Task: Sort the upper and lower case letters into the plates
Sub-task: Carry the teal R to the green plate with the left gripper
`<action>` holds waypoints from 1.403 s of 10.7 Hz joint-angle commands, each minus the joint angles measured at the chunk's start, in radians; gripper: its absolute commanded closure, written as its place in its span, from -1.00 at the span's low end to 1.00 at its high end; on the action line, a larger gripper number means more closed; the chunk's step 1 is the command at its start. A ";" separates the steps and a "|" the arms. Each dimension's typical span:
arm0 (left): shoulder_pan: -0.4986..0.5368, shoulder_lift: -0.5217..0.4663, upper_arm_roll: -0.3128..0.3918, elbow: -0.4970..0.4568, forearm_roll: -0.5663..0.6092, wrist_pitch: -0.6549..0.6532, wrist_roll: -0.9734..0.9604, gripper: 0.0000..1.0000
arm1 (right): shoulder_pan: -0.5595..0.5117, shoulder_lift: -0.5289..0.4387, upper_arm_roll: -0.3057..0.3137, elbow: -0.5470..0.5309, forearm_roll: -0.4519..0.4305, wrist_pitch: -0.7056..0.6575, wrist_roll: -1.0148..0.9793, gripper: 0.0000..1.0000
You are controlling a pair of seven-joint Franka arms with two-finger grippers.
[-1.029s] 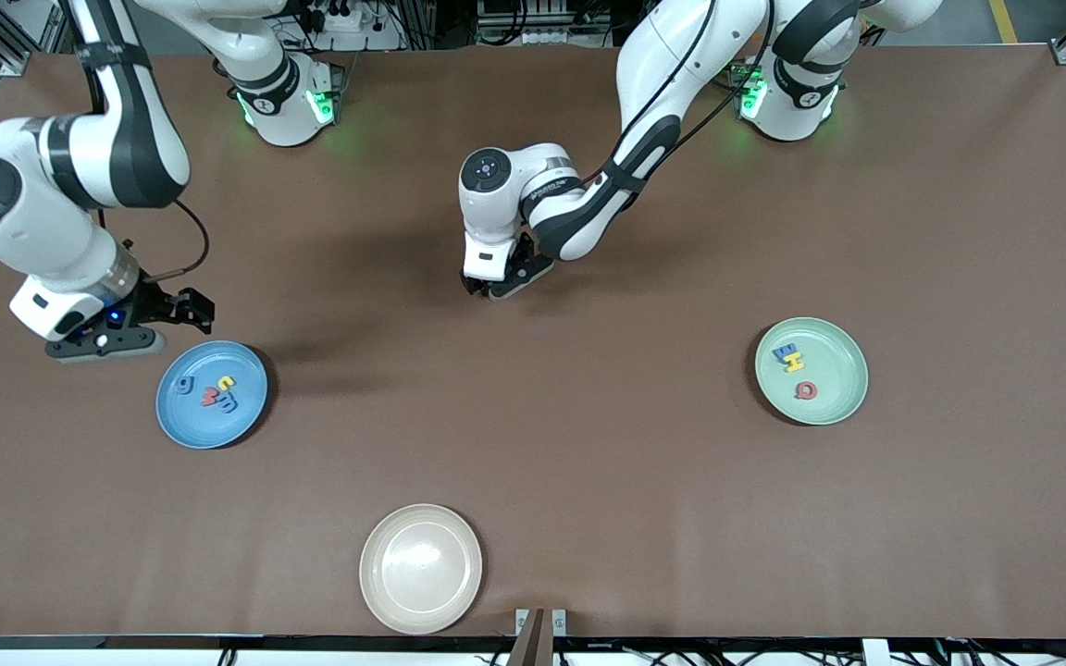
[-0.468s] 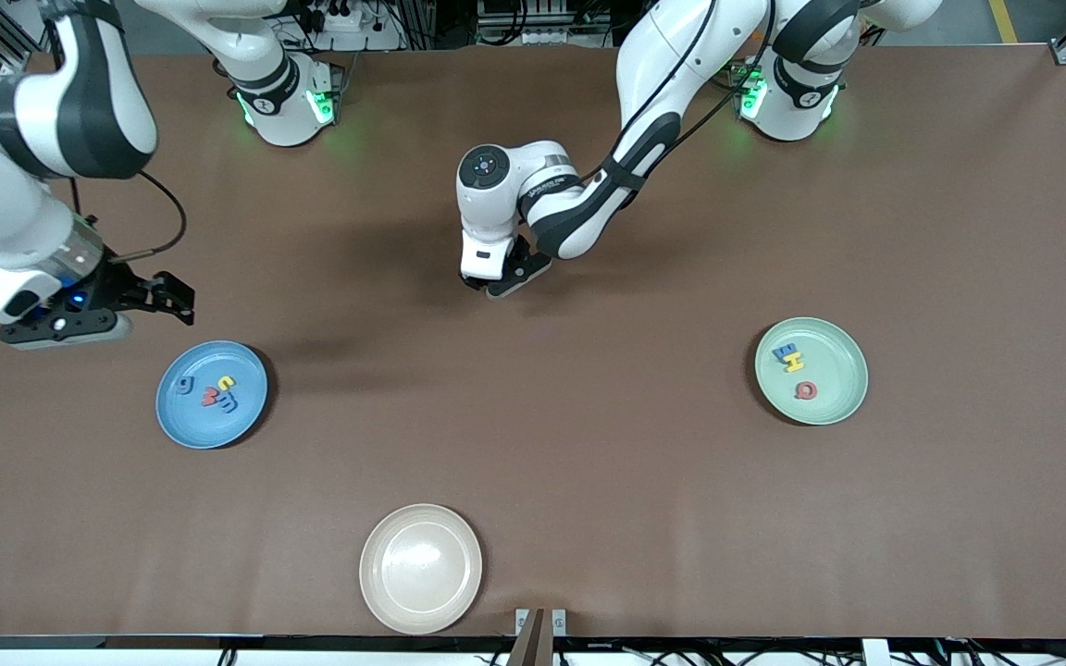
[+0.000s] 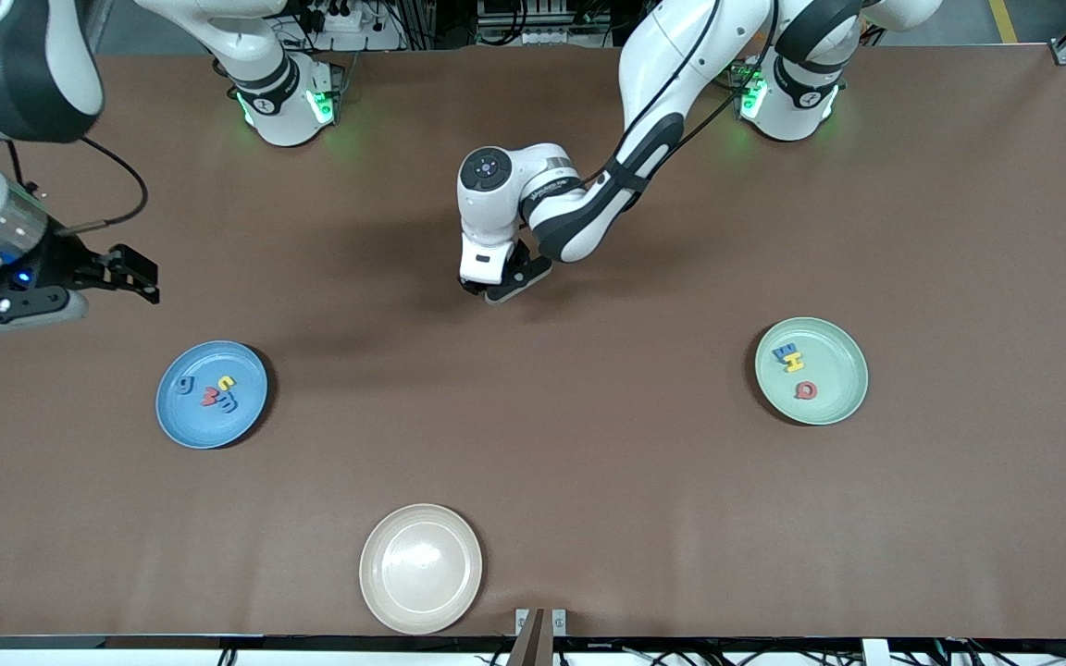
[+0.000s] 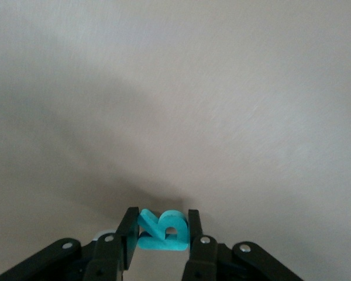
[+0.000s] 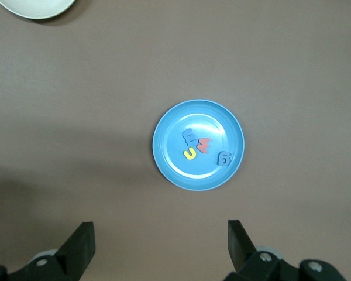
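Left end effector (image 4: pixel 159 231) was down at mid-table, toward the robots' bases, fingers (image 4: pixel 127 234) pinched shut on small flat teal toy letter (image 4: pixel 162 230). Letter lay flat btwn the pads, underside at or near the brown table (image 3: pixel 588 481); contact couldn't be told. Long axis ran across the gap, pad to pad, flat face toward the wrist cam. Looked like a B or R, so prob. upper case; not certain.

Judged step: lift, then carry to pale green round plate (image 3: pixel 834 400), w/ blue, yellow & red letters (image 3: pixel 788 357) in it. Best done w/ straight-up lift first, grip kept firm, low release over bare plate area to avoid bounce.

Right end effector (image 5: pixel 161 243) hung wide open, holding nothing, over table edge near blue round plate (image 3: pixel 181 416) w/ four letters (image 3: pixel 218 391); rising. Cream-beige plate (image 3: pixel 421 568) sat nearest the front cam.
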 commanded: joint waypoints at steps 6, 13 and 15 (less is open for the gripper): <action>0.140 -0.180 -0.006 -0.027 0.013 -0.209 0.352 1.00 | -0.006 0.003 0.000 0.183 0.005 -0.118 -0.044 -1.00; 0.332 -0.335 -0.021 -0.061 -0.155 -0.373 0.734 1.00 | -0.001 0.005 0.004 0.249 -0.038 -0.202 -0.032 -1.00; 0.388 -0.364 -0.021 -0.072 -0.200 -0.421 0.838 1.00 | -0.006 0.005 0.002 0.251 -0.023 -0.223 0.079 -1.00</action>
